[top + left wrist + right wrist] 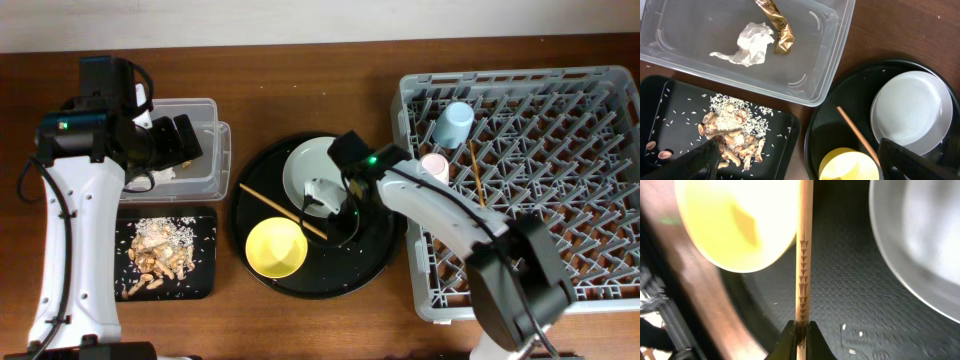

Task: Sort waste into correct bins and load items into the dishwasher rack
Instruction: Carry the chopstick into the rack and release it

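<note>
Brown wooden table (300,70) carries everything. Nearest, beige food scraps (160,255) lie in a flat black rectangular tray (200,272), with a yellow bowl (276,248) beside it on a large round black tray (370,255). The right end effector (800,330) is clamped on a wooden chopstick (803,255) by the pale grey-blue plate (305,165). Farther, the left end effector (186,140), fingers apart, hovers over a clear plastic tub (215,168) holding a crumpled white tissue (752,44) and a brown-gold wrapper (777,25).

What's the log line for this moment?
right gripper: shut on chopstick | left gripper: open | tub: tissue, wrapper | rack: pink cup, blue cup | pending: bowl, plate
</note>
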Action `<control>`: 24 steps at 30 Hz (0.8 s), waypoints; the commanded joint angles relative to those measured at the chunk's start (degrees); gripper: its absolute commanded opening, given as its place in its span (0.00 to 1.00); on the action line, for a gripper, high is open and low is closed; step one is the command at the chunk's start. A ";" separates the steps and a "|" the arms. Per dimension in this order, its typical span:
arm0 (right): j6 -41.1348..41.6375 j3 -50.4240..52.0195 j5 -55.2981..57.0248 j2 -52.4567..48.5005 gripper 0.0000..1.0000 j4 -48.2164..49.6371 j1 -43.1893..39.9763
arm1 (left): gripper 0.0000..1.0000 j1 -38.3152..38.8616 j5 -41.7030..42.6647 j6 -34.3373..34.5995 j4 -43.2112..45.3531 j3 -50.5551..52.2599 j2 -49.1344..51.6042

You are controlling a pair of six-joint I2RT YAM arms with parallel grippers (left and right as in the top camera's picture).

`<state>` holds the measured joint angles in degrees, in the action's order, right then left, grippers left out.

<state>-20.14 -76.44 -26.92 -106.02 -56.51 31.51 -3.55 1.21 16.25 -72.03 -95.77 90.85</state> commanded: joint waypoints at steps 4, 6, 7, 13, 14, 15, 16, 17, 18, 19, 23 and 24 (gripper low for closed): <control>1.11 -6.60 -0.87 8.35 0.04 -7.08 -6.19 | 1.00 0.11 -0.61 -0.02 -0.07 0.04 -0.48; 1.16 -7.17 0.04 10.14 0.04 -9.99 -9.35 | 1.00 0.11 -0.61 -0.02 -0.07 0.04 -0.48; 1.16 -7.17 1.07 11.02 0.04 -11.32 -11.17 | 1.00 0.11 -0.59 -0.02 -0.07 0.04 -0.50; 3.76 -7.17 2.10 14.64 0.04 -17.20 -25.57 | 1.00 0.11 -0.61 -0.02 -0.07 0.04 -0.48; 4.22 -7.17 2.12 14.93 0.04 -17.81 -27.91 | 1.00 0.11 -0.61 -0.02 -0.07 0.04 -0.50; 4.39 -7.17 2.10 15.17 0.04 -18.71 -31.36 | 1.00 0.11 -0.61 -0.02 -0.07 0.04 -0.48; 4.39 -7.17 2.23 15.26 0.04 -19.19 -34.05 | 1.00 0.13 -0.61 -0.02 -0.07 0.04 -0.50; 4.48 -7.17 2.71 15.26 0.04 -19.50 -36.50 | 1.00 0.11 -0.61 -0.02 -0.07 0.04 -0.48; 4.68 -7.15 4.00 15.23 0.04 -19.69 -38.80 | 1.00 0.11 -0.61 -0.04 -0.07 0.04 -0.48; 4.81 -7.15 5.44 15.23 0.04 -19.69 -40.44 | 1.00 0.11 -0.61 -0.02 -0.07 0.04 -0.48; 8.85 -7.13 11.32 14.91 0.04 -19.43 -46.60 | 1.00 0.11 -0.61 -0.02 -0.07 0.04 -0.48; 9.18 -7.13 12.20 14.84 0.04 -19.58 -47.47 | 1.00 0.11 -0.61 -0.04 -0.07 0.04 -0.50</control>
<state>-14.39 -82.63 -20.01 -92.29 -75.88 -12.95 -3.55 1.19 16.25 -72.03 -95.77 90.85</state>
